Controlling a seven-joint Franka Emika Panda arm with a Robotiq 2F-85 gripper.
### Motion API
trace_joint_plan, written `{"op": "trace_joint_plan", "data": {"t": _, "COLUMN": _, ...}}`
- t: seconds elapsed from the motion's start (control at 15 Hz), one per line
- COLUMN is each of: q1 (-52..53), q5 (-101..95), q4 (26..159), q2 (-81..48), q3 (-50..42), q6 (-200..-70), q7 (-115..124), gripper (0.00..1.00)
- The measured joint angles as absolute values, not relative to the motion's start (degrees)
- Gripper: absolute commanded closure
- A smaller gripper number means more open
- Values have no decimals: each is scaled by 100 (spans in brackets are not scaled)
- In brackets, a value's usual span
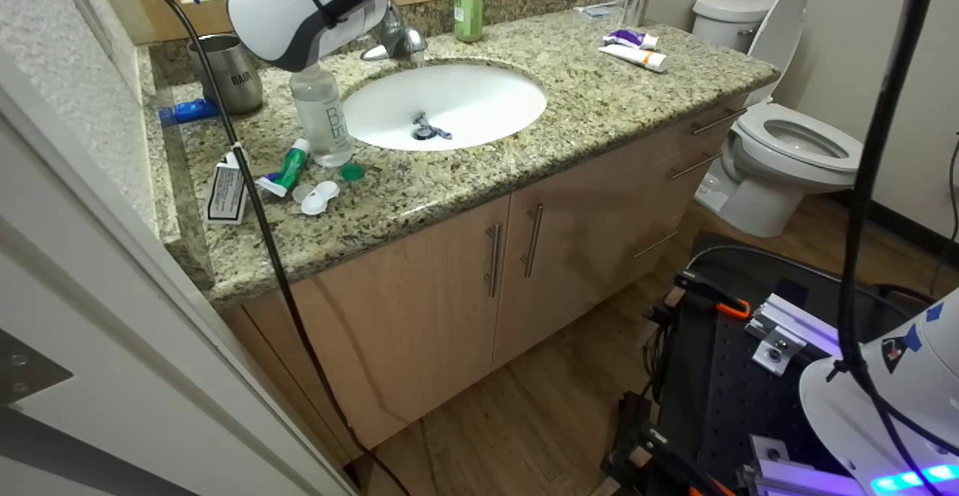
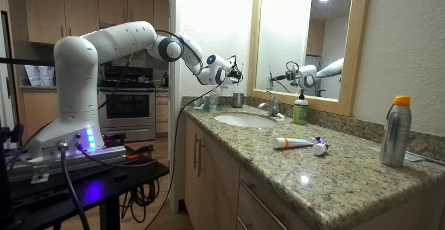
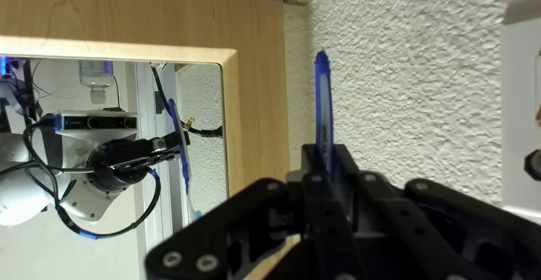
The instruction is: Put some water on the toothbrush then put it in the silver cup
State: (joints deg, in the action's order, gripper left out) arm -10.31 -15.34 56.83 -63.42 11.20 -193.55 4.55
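Observation:
My gripper is shut on the toothbrush, a slim blue and whitish stick that stands out past the fingertips in the wrist view. Its reflection shows in the mirror at the left of that view. The silver cup is upright on the counter's corner by the wall, with dark letters on its side. In an exterior view the gripper appears higher than the cup, apart from it; how they line up in depth I cannot tell. The faucet has what looks like a thin water stream under its spout.
A clear bottle stands between the cup and the sink, just below the arm. Near it lie a green tube, a small box and a blue tube. The mirror frame and textured wall are close ahead.

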Motion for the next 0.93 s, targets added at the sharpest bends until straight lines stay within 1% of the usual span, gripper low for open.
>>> {"op": "trace_joint_plan", "data": {"t": 0.13, "q1": -1029, "q5": -1534, "q4": 5679, "q2": -6343, "q3": 1120, "q6": -19355, "q7": 455, "gripper": 89}}
{"op": "trace_joint_plan", "data": {"t": 0.2, "q1": -1029, "q5": -1534, "q4": 5677, "q2": -6343, "q3": 1120, "q6": -19355, "q7": 455, "gripper": 64}}
{"op": "trace_joint_plan", "data": {"t": 0.27, "q1": -1028, "q5": -1534, "q4": 5676, "q2": -6343, "q3": 1120, "q6": -19355, "q7": 455, "gripper": 63}}
{"op": "trace_joint_plan", "data": {"t": 0.4, "q1": -1028, "q5": -1535, "q4": 5676, "q2": -6343, "q3": 1120, "q6": -19350, "q7": 455, "gripper": 50}}
{"op": "trace_joint_plan", "data": {"t": 0.47, "q1": -1028, "q5": -1536, "q4": 5676, "q2": -6343, "q3": 1120, "q6": -19350, "q7": 455, "gripper": 42}}
{"op": "trace_joint_plan", "data": {"t": 0.8, "q1": -1028, "q5": -1535, "q4": 5676, "q2": -6343, "q3": 1120, "q6": -19340, "q7": 471, "gripper": 8}}
{"op": "trace_joint_plan", "data": {"t": 0.87, "q1": -1028, "q5": -1535, "q4": 5676, "q2": -6343, "q3": 1119, "q6": -19336, "q7": 471, "gripper": 1}}
{"op": "trace_joint_plan", "data": {"t": 0.93, "q1": -1026, "q5": -1535, "q4": 5677, "q2": -6343, "q3": 1115, "q6": -19329, "q7": 471, "gripper": 0}}
